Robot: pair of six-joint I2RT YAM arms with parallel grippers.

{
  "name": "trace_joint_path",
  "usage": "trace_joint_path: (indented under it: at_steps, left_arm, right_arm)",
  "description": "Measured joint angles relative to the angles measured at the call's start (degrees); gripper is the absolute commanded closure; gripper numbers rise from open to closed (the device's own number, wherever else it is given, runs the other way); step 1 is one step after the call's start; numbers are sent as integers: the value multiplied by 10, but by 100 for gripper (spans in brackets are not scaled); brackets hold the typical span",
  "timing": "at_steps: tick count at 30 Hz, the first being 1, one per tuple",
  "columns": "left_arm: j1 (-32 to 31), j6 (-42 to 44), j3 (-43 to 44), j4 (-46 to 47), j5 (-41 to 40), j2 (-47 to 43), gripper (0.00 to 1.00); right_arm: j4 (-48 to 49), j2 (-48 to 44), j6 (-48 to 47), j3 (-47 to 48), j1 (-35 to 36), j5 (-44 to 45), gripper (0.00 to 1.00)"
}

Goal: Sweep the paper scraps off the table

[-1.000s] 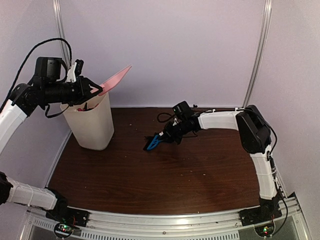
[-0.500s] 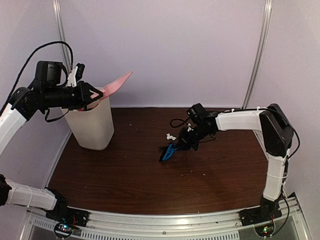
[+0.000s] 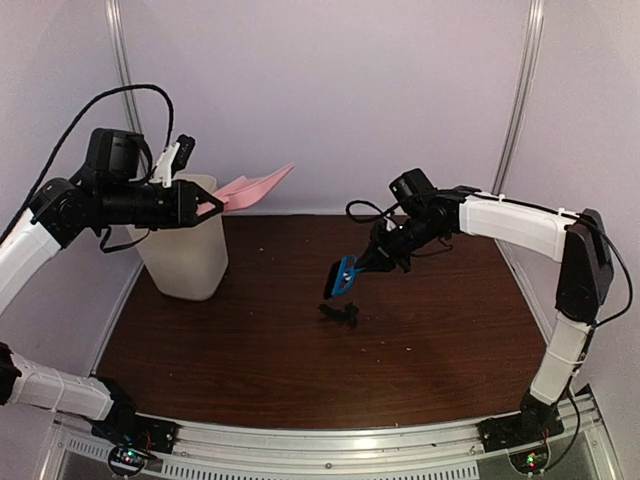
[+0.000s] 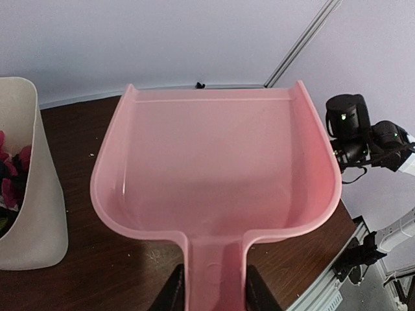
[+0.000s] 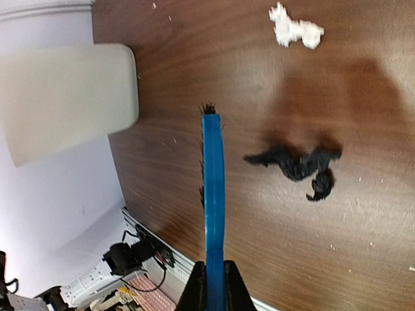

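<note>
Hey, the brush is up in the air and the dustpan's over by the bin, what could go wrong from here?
1. The pink dustpan in the left gripper hangs by the white bin, far from the black scrap; a sweep now would likely just scatter it across the table.
2. The blue brush in the right gripper is lifted off the table; coming down, it could miss the white scrap, which lies apart from the black one.

no readable text, labels, brands or numbers anywhere
</note>
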Motion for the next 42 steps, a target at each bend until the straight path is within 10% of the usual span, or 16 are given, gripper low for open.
trace_joint_path:
  at_steps: [16, 31, 42]
  left_arm:
    - [-21, 43, -20, -17, -26, 30, 100]
    - [-49, 77, -103, -34, -38, 31, 100]
    - [-140, 134, -137, -33, -88, 51, 100]
  right_arm:
    - [80, 252, 97, 178, -69, 38, 100]
    - [75, 39, 95, -104, -73, -33, 100]
    - [-71, 19, -93, 119, -102, 26, 100]
